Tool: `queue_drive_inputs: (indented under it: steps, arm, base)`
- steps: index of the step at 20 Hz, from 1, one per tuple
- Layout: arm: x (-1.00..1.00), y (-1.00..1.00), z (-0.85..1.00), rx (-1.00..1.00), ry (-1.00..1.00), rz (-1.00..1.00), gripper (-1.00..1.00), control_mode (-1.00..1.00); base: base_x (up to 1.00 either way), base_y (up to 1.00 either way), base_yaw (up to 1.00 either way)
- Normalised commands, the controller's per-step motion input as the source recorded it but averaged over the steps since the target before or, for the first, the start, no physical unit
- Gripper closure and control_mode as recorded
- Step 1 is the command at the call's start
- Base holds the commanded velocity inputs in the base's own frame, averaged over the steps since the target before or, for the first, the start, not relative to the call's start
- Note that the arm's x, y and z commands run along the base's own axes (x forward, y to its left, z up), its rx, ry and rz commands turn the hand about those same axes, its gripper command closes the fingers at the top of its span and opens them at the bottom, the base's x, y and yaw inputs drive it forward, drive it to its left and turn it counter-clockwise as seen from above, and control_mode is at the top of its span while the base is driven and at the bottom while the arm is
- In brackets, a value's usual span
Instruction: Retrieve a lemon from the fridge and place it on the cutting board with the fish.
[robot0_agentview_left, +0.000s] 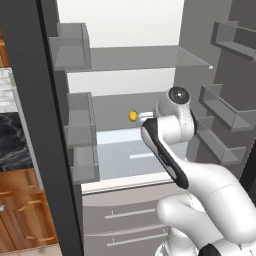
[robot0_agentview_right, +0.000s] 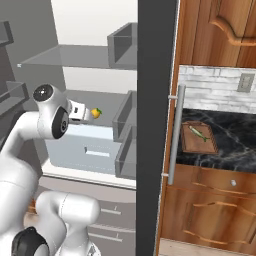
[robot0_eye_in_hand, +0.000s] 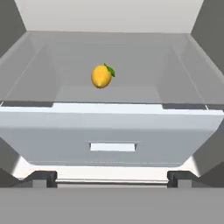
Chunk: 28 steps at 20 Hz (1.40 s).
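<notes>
Tall light-grey fridge (robot0_agentview_left: 197, 30), doors open: 1 small bright yellow oval lemon (robot0_eye_in_hand: 102, 76) w/ green leaf, on shelf above pale drawer (robot0_eye_in_hand: 113, 135), nearer front than rear. Lemon's long axis tilted in hand view, leaf end up-right. 1 two-finger gripper (robot0_agentview_right: 80, 111), jaws apart, just short of lemon, not touching. 1 reddish-brown wooden cutting board (robot0_agentview_right: 199, 138) on black marbled counter (robot0_agentview_right: 235, 145), carrying 1 slim greenish-grey fish (robot0_agentview_right: 198, 133), lying diagonal.

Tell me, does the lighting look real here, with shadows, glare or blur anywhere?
Hand view: the lemon is sharp and evenly lit, with no clear shadow under it. Left base view: the fridge interior is flat grey and white, without glare, slightly soft. Right base view: the cutting board and fish look small and a little blurry.
</notes>
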Motion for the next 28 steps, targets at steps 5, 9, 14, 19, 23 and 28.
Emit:
queue_drive_inputs:
  steps: [5, 9, 14, 19, 23, 28]
  arm:
    - [0.30, 0.00, 0.00, 0.01, -0.07, -0.05, -1.00, -1.00]
    - [0.32, 0.00, 0.00, 0.01, 0.00, 0.00, -1.00, -1.00]
    - [0.39, 0.07, 0.00, 0.02, 0.02, 0.00, -1.00, -1.00]
    - [0.36, 0.06, 0.00, 0.01, 0.01, 0.00, -1.00, -1.00]
    - [0.32, 0.07, -0.06, 0.00, 0.00, 0.00, -1.00, -1.00]
    - [0.35, 0.07, -0.08, 0.00, 0.00, 0.00, -1.00, -1.00]
  base:
    - [0.00, 0.00, 0.00]
    - [0.00, 0.00, 0.00]
    - [0.00, 0.00, 0.00]
    - [0.00, 0.00, 0.00]
    - [0.00, 0.00, 0.00]
    - [0.00, 0.00, 0.00]
